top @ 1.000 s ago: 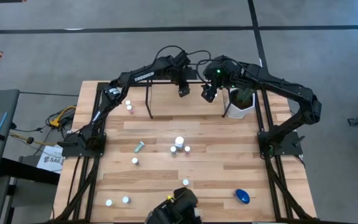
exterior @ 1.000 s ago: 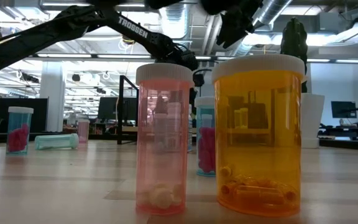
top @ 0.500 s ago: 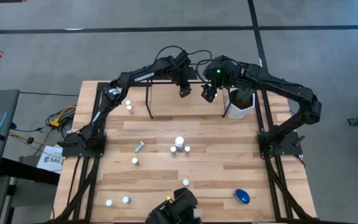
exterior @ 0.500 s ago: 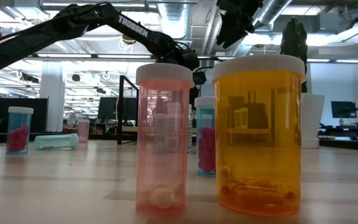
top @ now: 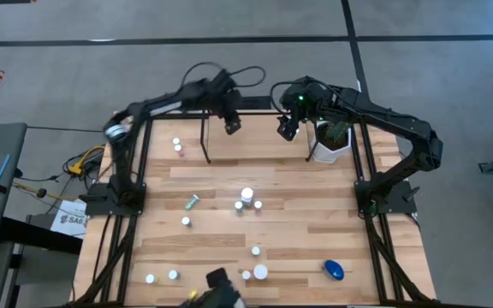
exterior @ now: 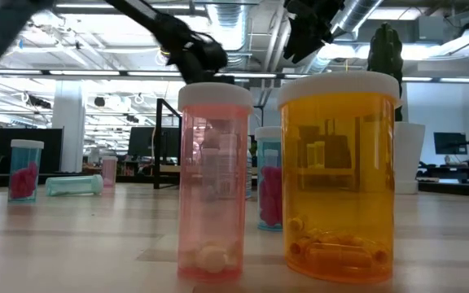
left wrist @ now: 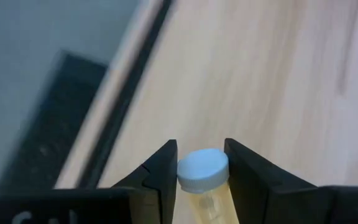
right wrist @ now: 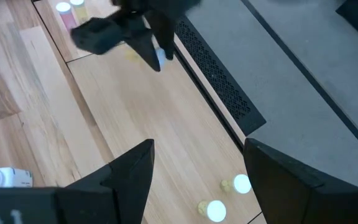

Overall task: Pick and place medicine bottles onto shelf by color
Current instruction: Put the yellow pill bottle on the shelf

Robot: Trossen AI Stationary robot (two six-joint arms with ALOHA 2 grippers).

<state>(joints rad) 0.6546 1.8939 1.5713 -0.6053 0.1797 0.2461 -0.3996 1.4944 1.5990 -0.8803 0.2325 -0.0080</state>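
An open office with ceiling ducts fills the low view behind the wood tabletop [top: 315, 205]; there the orange bottle [exterior: 339, 175] and pink bottle [exterior: 214, 179] hide most of the shelf [top: 264, 112], and the left arm is blurred. The left wrist view shows the left claw [left wrist: 201, 167] clamped on a pale yellow white-capped bottle [left wrist: 202, 171] above the shelf board. The right claw [right wrist: 194, 162] hangs spread apart and empty over that board, beside two capped bottles [right wrist: 229, 198]. No writing is legible.
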